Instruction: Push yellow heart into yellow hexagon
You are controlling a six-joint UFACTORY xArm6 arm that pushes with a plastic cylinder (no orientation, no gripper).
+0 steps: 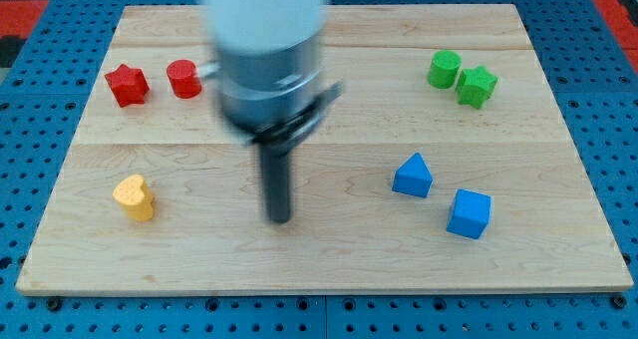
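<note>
Tip moving mid-surface, yellow heart well off to the view's left, no hexagon seen.

No pincer on this rig, so no grip state to give; just my tip (280, 219), at the end of a rod that looks motion-blurred. Yellow heart (134, 197) sits near the wooden surface's (329, 259) left edge, apart from the tip. Yellow hexagon isn't visible; poss. hidden behind the arm body, can't tell. Risks, as I judge them: w/o a seen target any push direction is a guess; a push toward the left would shove the heart off the edge; an off-centre contact would spin it. Red star (127, 84) and red cylinder (183, 79) lie above it, so an upward push could knock them.
</note>
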